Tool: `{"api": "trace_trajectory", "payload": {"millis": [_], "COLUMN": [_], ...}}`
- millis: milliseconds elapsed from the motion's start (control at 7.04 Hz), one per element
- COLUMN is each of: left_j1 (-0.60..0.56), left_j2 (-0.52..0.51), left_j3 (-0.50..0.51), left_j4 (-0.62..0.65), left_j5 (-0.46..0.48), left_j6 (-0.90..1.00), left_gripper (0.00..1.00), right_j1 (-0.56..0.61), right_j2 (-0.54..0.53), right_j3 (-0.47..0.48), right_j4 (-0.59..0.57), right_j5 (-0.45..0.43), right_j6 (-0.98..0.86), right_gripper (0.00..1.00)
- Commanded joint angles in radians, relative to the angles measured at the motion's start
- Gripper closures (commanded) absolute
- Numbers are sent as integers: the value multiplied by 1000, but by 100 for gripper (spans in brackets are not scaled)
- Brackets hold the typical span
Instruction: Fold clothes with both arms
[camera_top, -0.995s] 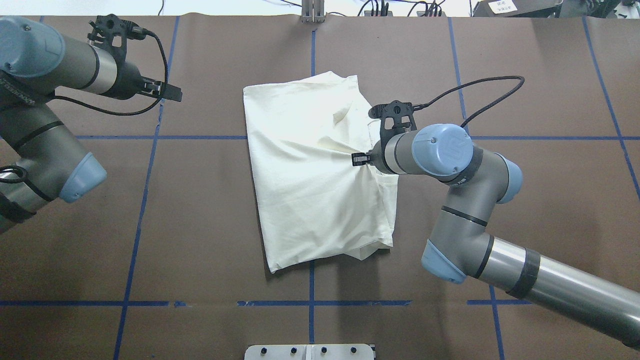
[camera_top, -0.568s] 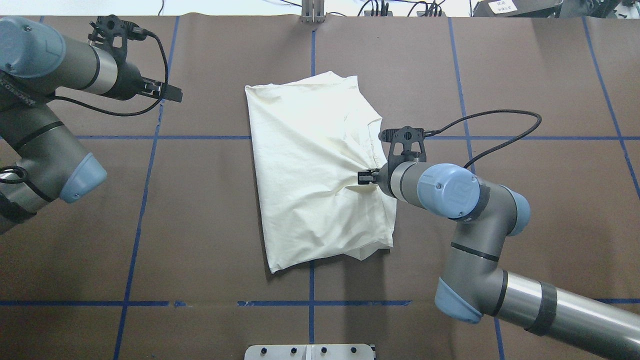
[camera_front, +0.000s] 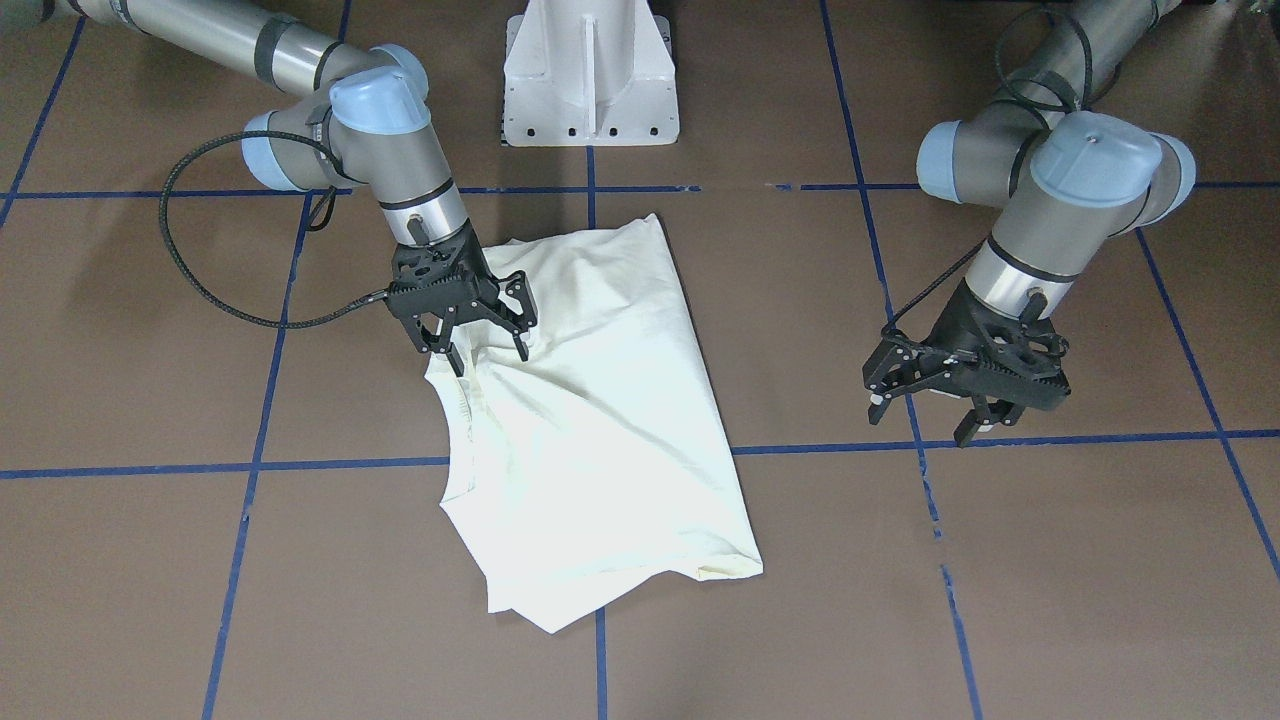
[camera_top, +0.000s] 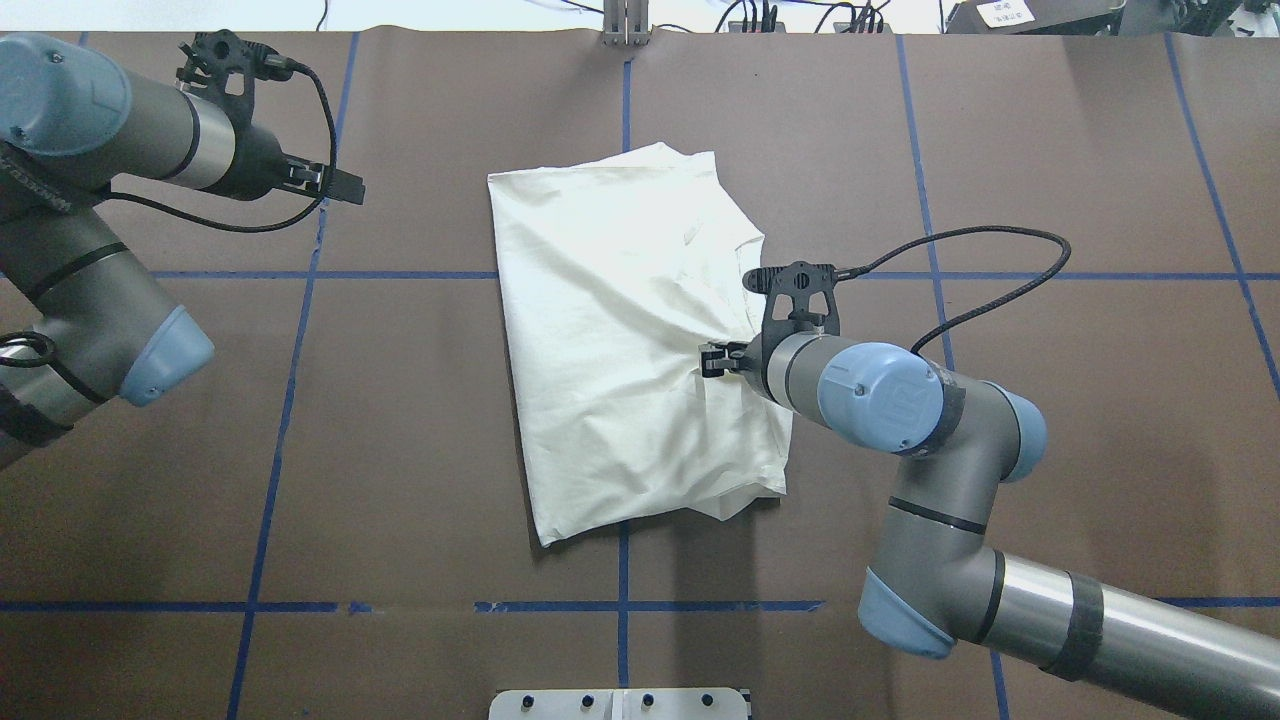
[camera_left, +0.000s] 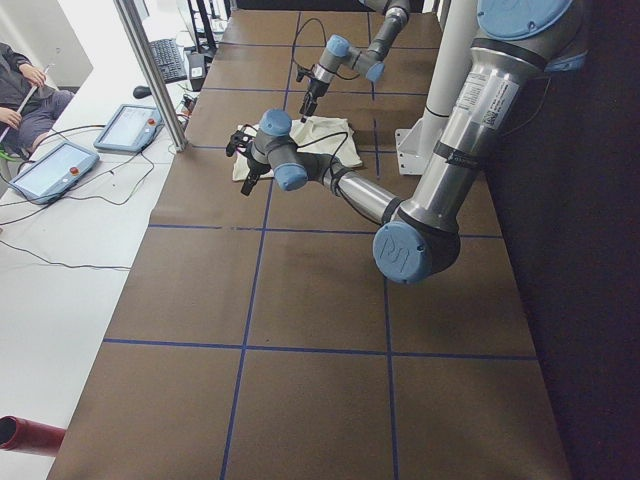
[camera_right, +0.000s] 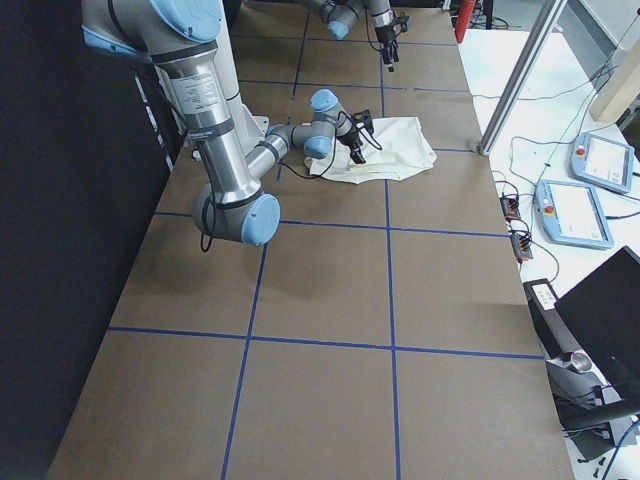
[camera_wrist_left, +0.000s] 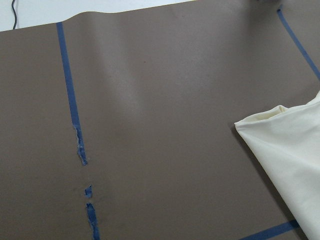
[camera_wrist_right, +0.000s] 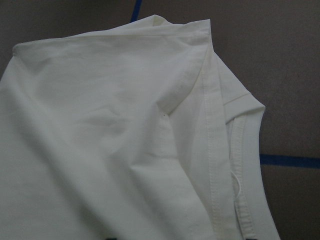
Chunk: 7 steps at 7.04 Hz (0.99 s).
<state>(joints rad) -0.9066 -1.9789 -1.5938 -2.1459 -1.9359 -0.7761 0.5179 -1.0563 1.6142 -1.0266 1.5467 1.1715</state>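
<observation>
The cream-white T-shirt (camera_top: 620, 330) lies folded, plain side up, in the middle of the table; the print is hidden. It also shows in the front view (camera_front: 600, 430) and fills the right wrist view (camera_wrist_right: 115, 140). My right gripper (camera_front: 486, 355) stands over the shirt's edge near the neckline with its jaws apart, fingertips (camera_front: 452, 366) a little above the fabric, where creases gather (camera_top: 712, 360). My left gripper (camera_front: 922, 418) is open and empty above bare table, well to the side of the shirt (camera_top: 345, 186). A shirt corner (camera_wrist_left: 285, 145) shows in the left wrist view.
The white metal pedestal base (camera_front: 590, 80) stands at the robot's side of the table (camera_top: 620, 703). Blue tape lines (camera_top: 300, 275) cross the brown table cover. The right arm's black cable (camera_top: 960, 250) loops beside the shirt.
The right gripper has moved toward the robot along the shirt's right side, and the raised fold near the neckline has flattened. The left arm has not moved.
</observation>
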Motion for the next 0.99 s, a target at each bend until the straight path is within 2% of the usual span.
{"api": "trace_trajectory", "payload": {"millis": [0, 142, 284, 710, 853], "left_j1": [0, 0, 0, 0, 0], "left_j2": [0, 0, 0, 0, 0], "left_j3": [3, 8, 9, 9, 9], "left_j4": [0, 0, -2, -2, -2], "left_j5": [0, -2, -2, 0, 0], "left_j6": [0, 0, 1, 1, 1], "left_gripper": [0, 0, 0, 0, 0], "right_j1": [42, 48, 51, 50, 45], "right_j2": [79, 72, 70, 39, 41], "right_j3": [-88, -158, -192, -197, -198], "right_j4": [40, 175, 222, 230, 230], "right_j5": [79, 108, 116, 116, 116], "right_j6": [8, 16, 28, 55, 80], "right_gripper": [2, 9, 11, 19, 25]}}
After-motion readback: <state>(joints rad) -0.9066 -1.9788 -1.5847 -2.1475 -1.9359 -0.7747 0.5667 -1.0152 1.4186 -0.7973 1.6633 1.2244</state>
